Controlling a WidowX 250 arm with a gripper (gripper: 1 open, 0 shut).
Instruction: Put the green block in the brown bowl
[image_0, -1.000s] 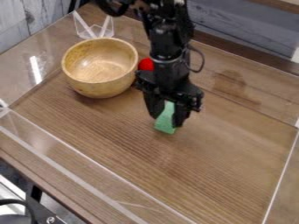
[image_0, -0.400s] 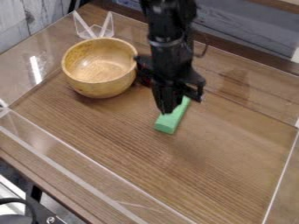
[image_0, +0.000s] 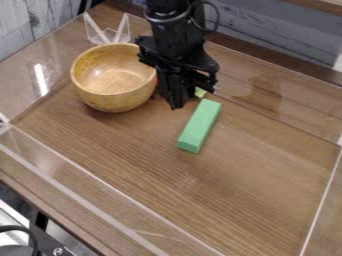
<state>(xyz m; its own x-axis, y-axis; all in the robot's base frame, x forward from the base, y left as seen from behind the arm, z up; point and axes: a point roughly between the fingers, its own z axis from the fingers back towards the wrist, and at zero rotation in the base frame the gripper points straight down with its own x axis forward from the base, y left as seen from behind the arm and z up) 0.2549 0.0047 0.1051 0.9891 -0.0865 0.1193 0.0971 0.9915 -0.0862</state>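
With green block (image_0: 201, 127) flat on table (image_0: 254, 190), right of brown bowl (image_0: 115, 77): gripper (image_0: 178, 98) clenched, empty. Pick step unfinished. Reopen, descend over block, regrasp.

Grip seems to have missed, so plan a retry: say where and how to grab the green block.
Take the green block at its middle, across the narrow width, coming straight down from above. It lies flat on the table, long and slim, so the two long sides are parallel faces for the end effector, turned square to them.
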